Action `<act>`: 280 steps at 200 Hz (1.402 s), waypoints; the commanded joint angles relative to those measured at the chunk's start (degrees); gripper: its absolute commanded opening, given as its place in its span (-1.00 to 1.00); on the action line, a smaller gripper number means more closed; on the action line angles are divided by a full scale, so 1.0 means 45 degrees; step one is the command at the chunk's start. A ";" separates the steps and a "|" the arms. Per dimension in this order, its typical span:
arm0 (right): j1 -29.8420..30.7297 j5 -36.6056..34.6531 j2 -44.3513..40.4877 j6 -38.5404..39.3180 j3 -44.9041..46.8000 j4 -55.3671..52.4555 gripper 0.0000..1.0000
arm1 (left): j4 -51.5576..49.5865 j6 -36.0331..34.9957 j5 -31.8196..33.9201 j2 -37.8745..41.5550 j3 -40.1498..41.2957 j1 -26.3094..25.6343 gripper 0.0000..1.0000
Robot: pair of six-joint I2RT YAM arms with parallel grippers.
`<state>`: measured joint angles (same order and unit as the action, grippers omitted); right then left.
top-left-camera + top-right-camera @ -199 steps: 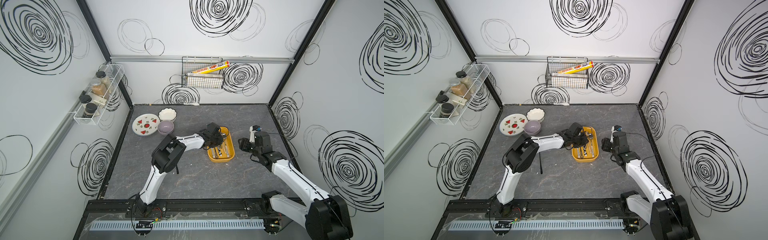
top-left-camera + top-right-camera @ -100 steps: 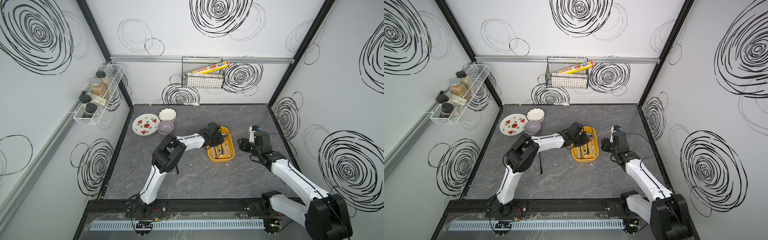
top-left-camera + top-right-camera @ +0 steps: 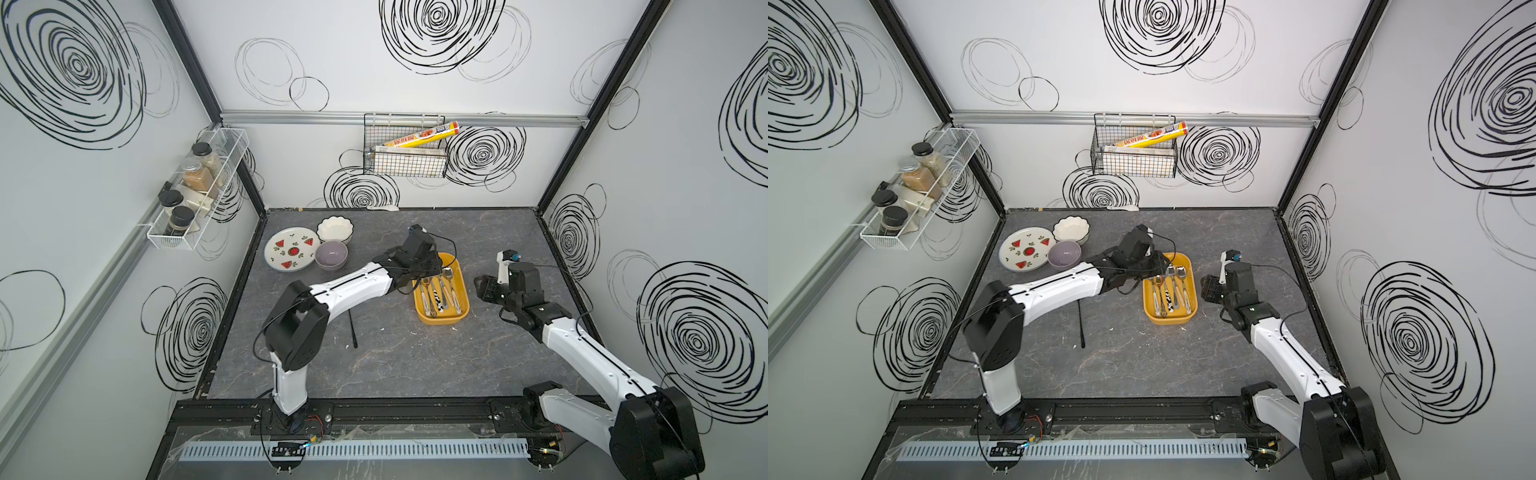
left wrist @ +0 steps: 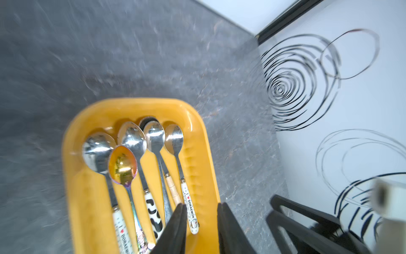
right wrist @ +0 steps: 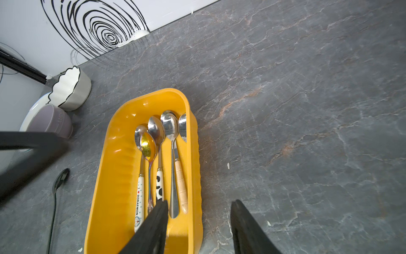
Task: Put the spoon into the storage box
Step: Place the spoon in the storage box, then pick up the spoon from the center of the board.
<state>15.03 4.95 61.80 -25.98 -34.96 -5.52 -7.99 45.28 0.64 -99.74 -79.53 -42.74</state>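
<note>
The yellow-orange storage box [image 3: 441, 321] [image 3: 1169, 320] lies mid-table with several spoons side by side in it. My left gripper [image 4: 201, 204] [image 3: 431, 273] is raised well above the box, open, with nothing between its fingers. A spoon with a white Doraemon handle [image 4: 187, 196] lies flat in the box. My right gripper [image 5: 200, 201] [image 3: 482, 289] is open and empty at the box's right rim [image 5: 194, 176]. A thin black spoon [image 3: 352, 328] [image 5: 57, 182] lies on the table left of the box.
A watermelon plate [image 3: 291, 249], a purple bowl [image 3: 331, 254] and a white fluted bowl [image 3: 335, 228] stand at the back left. A white spoon [image 3: 384, 208] lies against the back wall. A wire basket [image 3: 405, 160] hangs above it.
My left gripper's jaws have spread apart over the box. The right arm has stayed where it was.
</note>
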 commanded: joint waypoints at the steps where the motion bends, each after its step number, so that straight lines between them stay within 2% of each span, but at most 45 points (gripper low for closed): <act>1: 0.0081 0.0909 0.0374 0.0235 -0.0785 -0.0351 0.00 | -0.1061 -0.1870 0.2329 0.2538 0.1529 0.0665 -0.15; 25: 0.1509 0.0425 0.0937 0.0457 -0.2002 -0.1336 0.00 | -0.1999 -0.2601 0.3131 0.5851 0.3985 0.2251 -0.02; 46: 0.3420 -0.0217 0.1675 0.0192 -0.3229 -0.1795 0.00 | -0.2690 -0.3163 0.2739 0.8775 0.5950 0.4562 0.07; 65: 0.5215 -0.0772 0.2846 -0.0354 -0.4396 -0.1918 0.00 | -0.3442 -0.3838 0.2490 1.0739 0.6920 0.6429 0.13; 84: 0.6965 -0.1450 0.4553 -0.1103 -0.5757 -0.2112 -0.01 | -0.4110 -0.4440 0.2456 1.2092 0.7445 0.7358 0.13; 123: 0.9529 -0.2050 0.8571 -0.1425 -0.8637 -0.2082 -0.02 | -0.4408 -0.4494 0.2826 1.3878 0.8420 0.7285 0.13; 177: 1.0516 -0.2445 1.3111 -0.0971 -1.3004 -0.3535 0.00 | -0.4222 -0.4465 0.3183 1.4404 0.8590 0.6392 0.13; 204: 1.0537 -0.3021 1.4524 -0.0836 -1.4224 -0.3980 0.00 | -0.4265 -0.4448 0.3187 1.4294 0.8559 0.6401 0.13; 228: 1.0542 -0.2869 1.5506 -0.0800 -1.5055 -0.4333 -0.04 | -0.4200 -0.4503 0.3027 1.4474 0.8605 0.6393 0.13; 280: 1.0838 -0.3259 1.6497 -0.0684 -1.5826 -0.4974 -0.18 | -0.4110 -0.4579 0.2874 1.4433 0.8649 0.6393 0.13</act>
<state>62.76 -7.70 134.26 -29.87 -104.62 -23.33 -28.60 25.69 13.96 -34.79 -40.95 -13.85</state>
